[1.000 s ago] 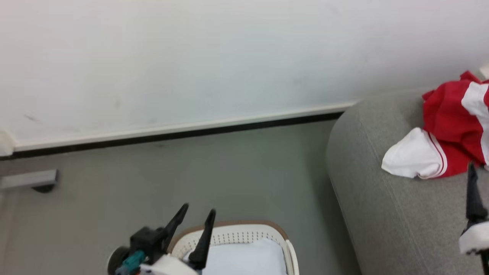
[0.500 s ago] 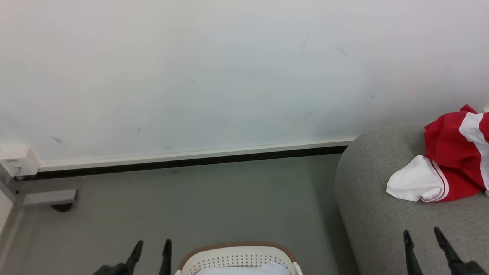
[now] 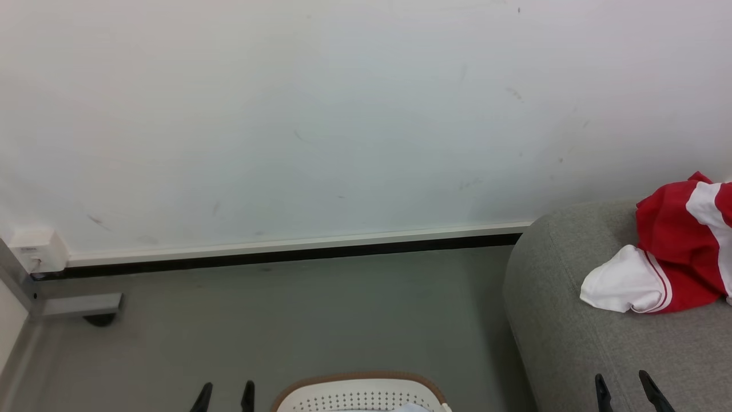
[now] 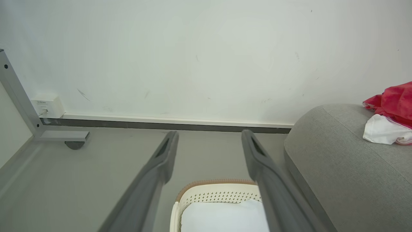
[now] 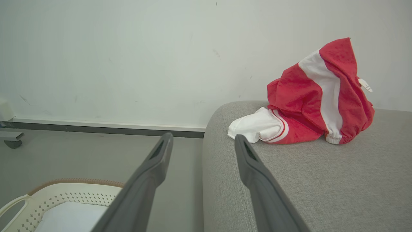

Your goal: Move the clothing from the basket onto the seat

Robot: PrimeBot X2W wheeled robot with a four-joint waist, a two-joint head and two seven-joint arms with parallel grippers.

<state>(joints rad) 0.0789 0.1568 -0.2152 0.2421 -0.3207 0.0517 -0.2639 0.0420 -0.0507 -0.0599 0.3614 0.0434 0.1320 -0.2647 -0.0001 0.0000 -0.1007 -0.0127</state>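
The red jersey with white panels (image 3: 680,252) lies crumpled on the grey sofa (image 3: 600,343) near its rounded arm, white sleeve toward the arm; it is also seen in the right wrist view (image 5: 309,103) and the left wrist view (image 4: 392,103). The cream basket (image 3: 360,382) with its brown rim stands on the floor left of the sofa. My left gripper (image 3: 226,395) is open and empty, left of the basket. My right gripper (image 3: 621,386) is open and empty over the sofa's front, well short of the jersey. Both wrist views show parted bare fingers (image 4: 167,151) (image 5: 248,154).
A plain pale blue-white cloth (image 4: 222,216) lies in the basket (image 4: 212,186). A white wall with a dark baseboard (image 3: 286,254) runs behind. At far left are a metal leg with a caster (image 3: 80,303) and a white wall box (image 3: 37,250). Grey floor (image 3: 314,320) lies between.
The head camera has tilted up, so the whole picture has slid down. Both grippers have drawn back to the bottom edge, fingers upright. The jersey lies on the sofa as before.
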